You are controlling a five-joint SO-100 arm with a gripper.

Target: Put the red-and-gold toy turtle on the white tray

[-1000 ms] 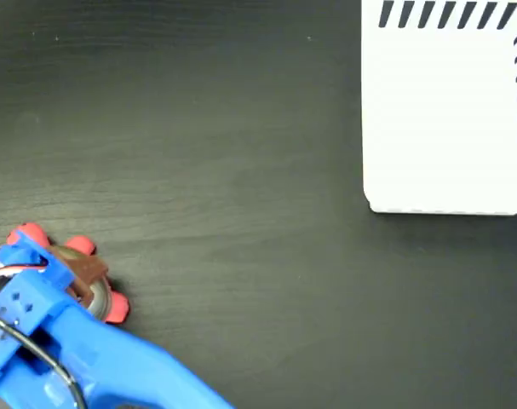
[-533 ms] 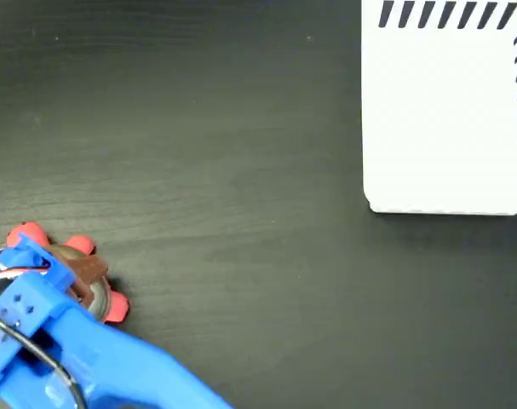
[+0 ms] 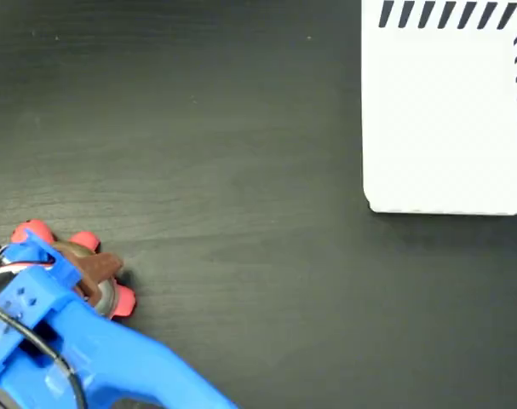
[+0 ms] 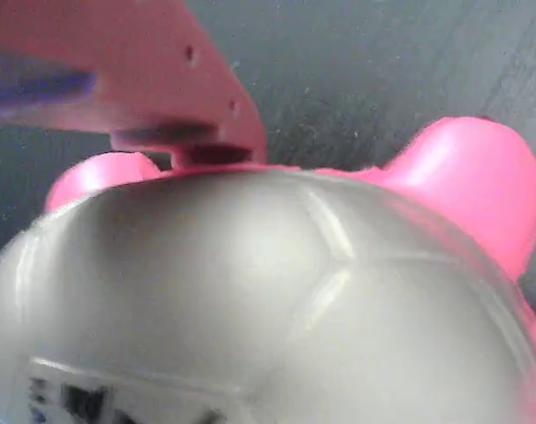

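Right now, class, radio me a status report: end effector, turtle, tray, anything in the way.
End effector closed on turtle, lower left of fixed view. Tray upper right, nothing on its visible part. Dark table between them clear.

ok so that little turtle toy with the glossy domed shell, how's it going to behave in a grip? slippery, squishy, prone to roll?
The small red-and-gold toy turtle has a smooth, glossy domed shell, so the fingers could slide off its curve. Its coral feet look soft and rubbery, probably giving under pressure. Feet splayed around a flat-sitting body suggest it will scoot across the dark wooden table rather than roll.
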